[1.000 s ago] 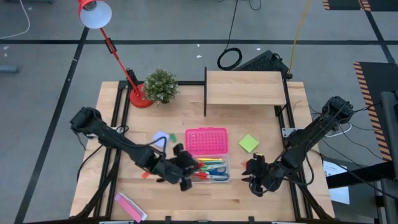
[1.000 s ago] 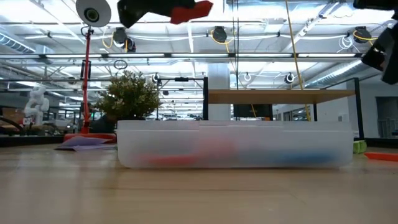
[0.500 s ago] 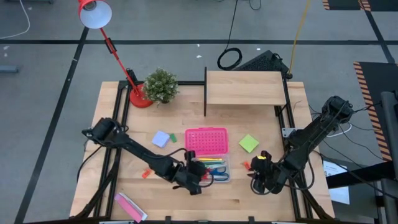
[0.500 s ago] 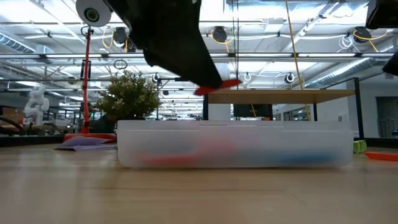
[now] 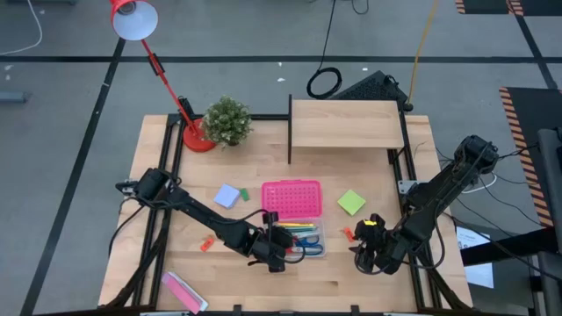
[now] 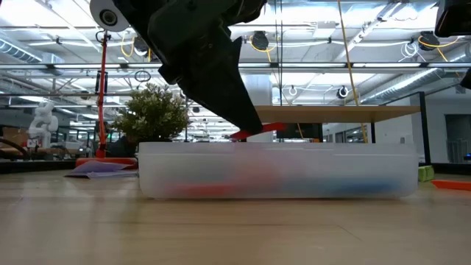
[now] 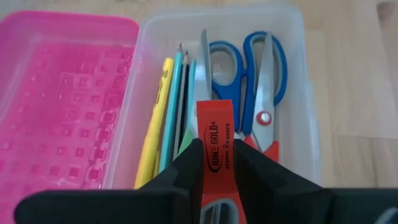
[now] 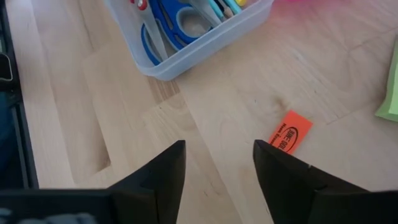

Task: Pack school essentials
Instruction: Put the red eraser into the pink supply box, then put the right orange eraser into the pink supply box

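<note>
high view: you see left gripper now lower over clear box, right gripper waiting beside. left wrist view: fingers clamp orange eraser above scissors; release comes next. right wrist view: jaws open, empty, second eraser on table.

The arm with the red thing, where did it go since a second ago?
The left gripper, shut on the orange eraser all along, swung over the clear box and came down to its rim. The right gripper drew back slightly and hangs open. Box, pink lid and note pads stayed put.
</note>
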`<state>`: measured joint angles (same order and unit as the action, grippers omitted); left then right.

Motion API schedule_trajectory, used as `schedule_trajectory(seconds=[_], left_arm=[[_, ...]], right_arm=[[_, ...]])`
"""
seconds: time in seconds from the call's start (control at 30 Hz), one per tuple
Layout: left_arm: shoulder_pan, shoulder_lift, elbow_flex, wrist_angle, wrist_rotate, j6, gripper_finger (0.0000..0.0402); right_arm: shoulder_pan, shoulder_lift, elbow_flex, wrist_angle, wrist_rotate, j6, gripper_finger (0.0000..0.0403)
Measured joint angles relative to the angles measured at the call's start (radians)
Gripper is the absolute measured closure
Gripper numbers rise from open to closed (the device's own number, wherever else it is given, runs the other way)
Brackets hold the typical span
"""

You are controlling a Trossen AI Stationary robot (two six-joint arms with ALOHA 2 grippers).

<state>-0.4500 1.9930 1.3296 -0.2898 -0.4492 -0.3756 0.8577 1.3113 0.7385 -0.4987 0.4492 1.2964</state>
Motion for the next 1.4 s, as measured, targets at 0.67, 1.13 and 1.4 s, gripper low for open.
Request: schedule_trajectory(seconds=[0.67, 1.13, 1.4], left_arm=[[-0.002, 0.002, 0.000, -0.001, -0.032, -0.014, 0.0190], [-0.033, 0.000, 0.000, -0.004, -0.061, -0.014, 0.0188], [-0.059, -0.057, 0.000, -0.024, -0.127, -0.044, 0.0188]], right_arm=[[-0.016, 0.175, 0.000, -0.014, -0.003, -0.046, 0.0218], [-0.034, 0.225, -0.001, -0.051, 0.027, -0.061, 0.0218], [-0.058, 0.220, -0.085, 0.075, 0.012, -0.034, 0.0221]])
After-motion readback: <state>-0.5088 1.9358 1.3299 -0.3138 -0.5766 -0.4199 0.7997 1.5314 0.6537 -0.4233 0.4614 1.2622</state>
